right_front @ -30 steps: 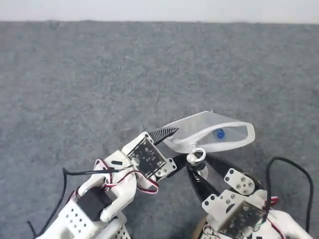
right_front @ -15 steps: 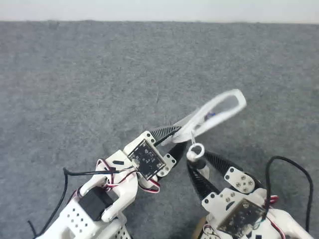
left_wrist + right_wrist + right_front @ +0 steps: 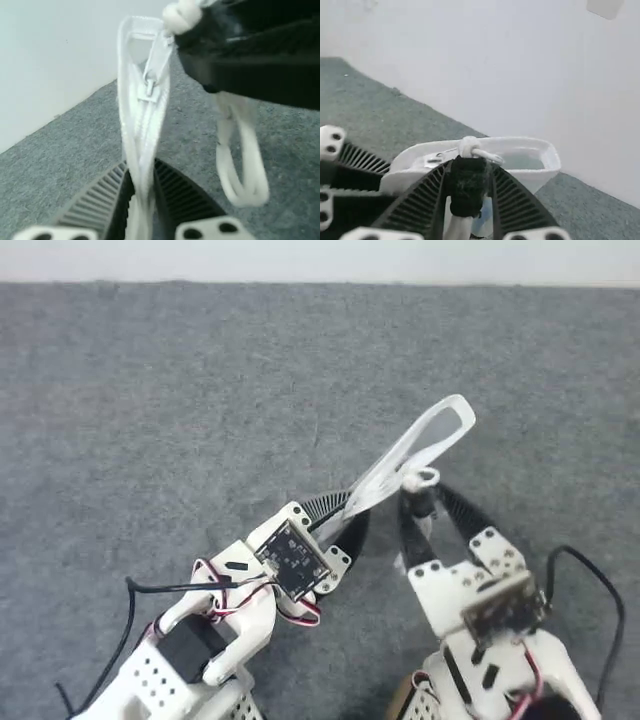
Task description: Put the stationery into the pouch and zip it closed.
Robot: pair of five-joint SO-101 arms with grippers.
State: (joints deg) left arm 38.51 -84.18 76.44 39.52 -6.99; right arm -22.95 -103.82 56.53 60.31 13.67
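Zipping under way: pouch [image 3: 420,445] swung edge-on within last second, raised off table [image 3: 150,390], near end pinched by left gripper [image 3: 348,512]; right gripper [image 3: 421,492], jaws clamped on pull cord [image 3: 424,478], advanced forward; slider [image 3: 149,89] only partway along, closure judged far from complete

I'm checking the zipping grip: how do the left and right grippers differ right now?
The left gripper has its jaws shut on the edge of the pouch; the right gripper has its jaws shut on the zipper cord. The left gripper sits at the pouch's near end; the right gripper sits partway along it. Both are shut.
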